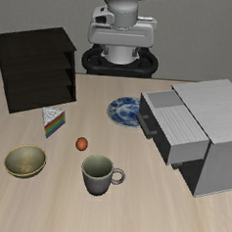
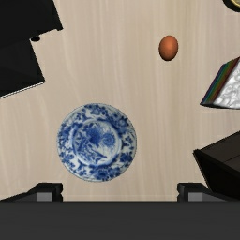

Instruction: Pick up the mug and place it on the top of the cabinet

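A grey-green mug (image 1: pixel 100 174) with its handle toward the exterior view's right stands upright near the table's front. A grey cabinet (image 1: pixel 218 120) with one drawer (image 1: pixel 168 127) pulled out stands at the exterior view's right. My gripper (image 1: pixel 121 35) hangs high by the robot's base, far from the mug. In the wrist view the gripper (image 2: pixel 120 194) is open, its fingertips (image 2: pixel 42 193) wide apart with nothing between them, over a blue-patterned plate (image 2: pixel 97 142).
A dark shelf cabinet (image 1: pixel 38 68) stands at the exterior view's left, a small rainbow-sided slice of cake (image 1: pixel 54 122) in front of it. An orange egg (image 1: pixel 82 143), a green bowl (image 1: pixel 25 161) and the plate (image 1: pixel 125 111) lie on the wooden table (image 1: pixel 151 209).
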You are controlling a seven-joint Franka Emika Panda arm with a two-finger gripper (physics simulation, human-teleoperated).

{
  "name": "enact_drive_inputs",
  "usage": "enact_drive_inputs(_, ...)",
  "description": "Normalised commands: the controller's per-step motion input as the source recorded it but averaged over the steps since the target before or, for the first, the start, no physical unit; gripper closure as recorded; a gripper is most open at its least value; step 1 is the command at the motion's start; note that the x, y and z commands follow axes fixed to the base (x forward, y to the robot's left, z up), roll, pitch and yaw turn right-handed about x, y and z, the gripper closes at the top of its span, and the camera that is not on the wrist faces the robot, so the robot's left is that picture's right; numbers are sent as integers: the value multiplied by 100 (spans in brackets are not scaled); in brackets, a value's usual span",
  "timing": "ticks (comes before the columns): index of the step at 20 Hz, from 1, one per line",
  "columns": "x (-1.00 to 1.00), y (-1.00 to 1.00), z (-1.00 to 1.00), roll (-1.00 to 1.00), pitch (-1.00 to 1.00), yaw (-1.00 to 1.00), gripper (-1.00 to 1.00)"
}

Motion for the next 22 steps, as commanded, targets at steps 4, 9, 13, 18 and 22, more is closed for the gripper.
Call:
enact_drive_inputs(4,100,0,0,0,0,0,-100)
enact_drive_inputs(9,100,0,0,0,0,0,-100)
enact_drive_inputs(13,100,0,0,0,0,0,-100)
enact_drive_inputs(18,100,0,0,0,0,0,-100)
enact_drive_inputs(22,100,0,0,0,0,0,-100)
